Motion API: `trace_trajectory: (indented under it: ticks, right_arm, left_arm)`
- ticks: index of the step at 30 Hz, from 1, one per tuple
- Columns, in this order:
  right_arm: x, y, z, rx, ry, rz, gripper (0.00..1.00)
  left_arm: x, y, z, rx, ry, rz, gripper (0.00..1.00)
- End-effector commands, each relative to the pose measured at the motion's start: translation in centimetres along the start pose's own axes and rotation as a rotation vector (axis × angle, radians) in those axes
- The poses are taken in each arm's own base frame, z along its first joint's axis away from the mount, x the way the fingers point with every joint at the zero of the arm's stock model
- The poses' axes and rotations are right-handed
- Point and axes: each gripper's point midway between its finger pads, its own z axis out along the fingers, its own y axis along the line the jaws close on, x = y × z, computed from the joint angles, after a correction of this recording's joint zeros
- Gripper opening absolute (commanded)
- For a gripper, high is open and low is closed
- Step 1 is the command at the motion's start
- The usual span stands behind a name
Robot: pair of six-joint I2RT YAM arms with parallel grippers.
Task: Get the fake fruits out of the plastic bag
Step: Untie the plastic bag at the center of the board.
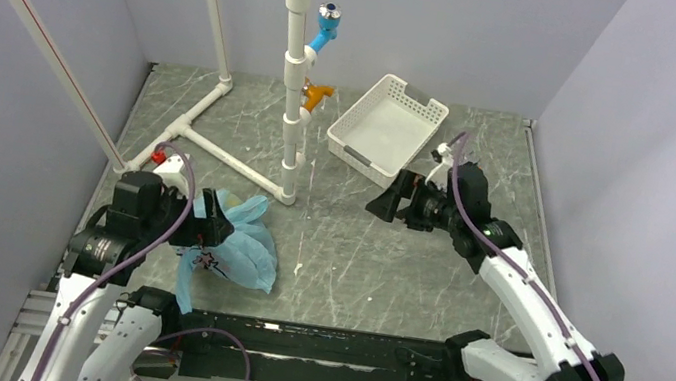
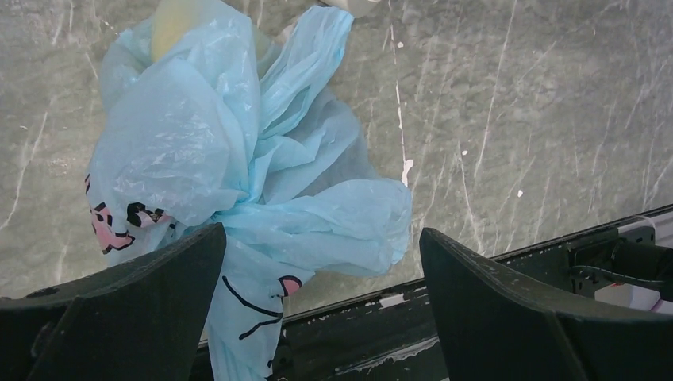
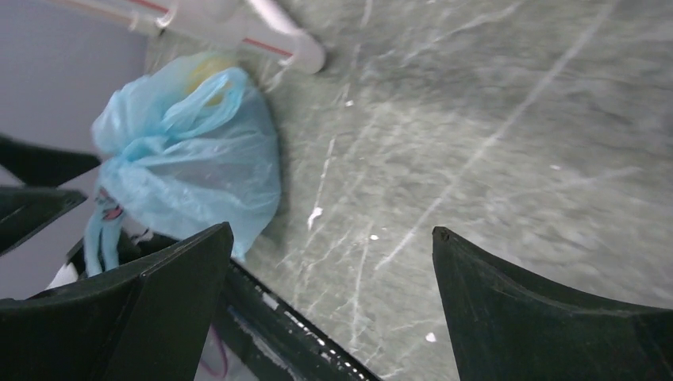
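Observation:
The light-blue plastic bag point(image 1: 240, 247) lies crumpled at the table's near left; it fills much of the left half of the left wrist view point(image 2: 238, 159) and shows in the right wrist view point(image 3: 186, 159). A yellowish fruit point(image 2: 178, 24) shows through the plastic at the bag's far end, also in the right wrist view point(image 3: 208, 67). The other fruits are hidden. My left gripper point(image 1: 213, 222) is open just above the bag, part of which lies between its fingers point(image 2: 135, 294). My right gripper point(image 1: 383, 202) is open and empty, hovering over the table's middle right, far from the bag.
A white perforated basket point(image 1: 387, 125) stands at the back right. A white pipe stand point(image 1: 297, 63) with blue and orange fittings rises at the back centre, its base pipes point(image 1: 209, 146) running left. A black rail point(image 1: 321, 345) lines the near edge.

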Motion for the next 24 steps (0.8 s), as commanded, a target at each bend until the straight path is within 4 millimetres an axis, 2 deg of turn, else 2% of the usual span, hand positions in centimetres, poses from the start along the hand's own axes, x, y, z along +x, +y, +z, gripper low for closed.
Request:
trace_trajectory:
  ticks: [1, 3, 6, 8, 11, 14, 17, 20, 24]
  right_arm:
    - [1.2, 6.1, 1.0, -0.341, 0.111, -0.125, 1.0]
    - [3.1, 8.4, 1.6, -0.4, 0.13, -0.218, 1.0]
    - [5.2, 11.0, 2.8, -0.398, 0.078, -0.365, 1.0]
    - [5.6, 13.4, 3.3, -0.433, -0.014, -0.433, 1.0]
    - [6.9, 16.3, 4.1, -0.479, -0.119, -0.508, 1.0]
    - [8.3, 19.0, 5.9, -0.513, -0.173, -0.57, 0.97]
    - [9.9, 21.4, 7.8, -0.524, -0.198, -0.668, 0.91]
    - [11.2, 22.9, 9.7, -0.562, -0.221, -0.714, 0.88]
    - [13.4, 25.2, 11.8, -0.656, -0.157, -0.762, 0.79]
  left_arm:
    - [-1.4, -0.1, -0.4, -0.016, -0.039, 0.011, 0.99]
    - [-2.4, 0.8, -1.1, -0.091, -0.064, 0.012, 0.99]
    - [-3.8, 1.4, -1.6, -0.147, -0.091, 0.01, 0.99]
    - [-4.3, 1.4, -1.3, -0.158, -0.099, -0.036, 1.0]
    - [-3.7, 2.6, -0.2, -0.226, -0.082, -0.139, 0.97]
    - [-2.5, 4.0, 0.0, -0.291, -0.088, -0.182, 0.94]
    - [-2.2, 3.9, -0.5, -0.26, -0.146, -0.172, 0.95]
    - [-2.7, 3.3, -1.2, -0.21, -0.216, -0.149, 0.98]
    - [-2.9, 3.7, -1.2, -0.22, -0.253, -0.154, 0.98]
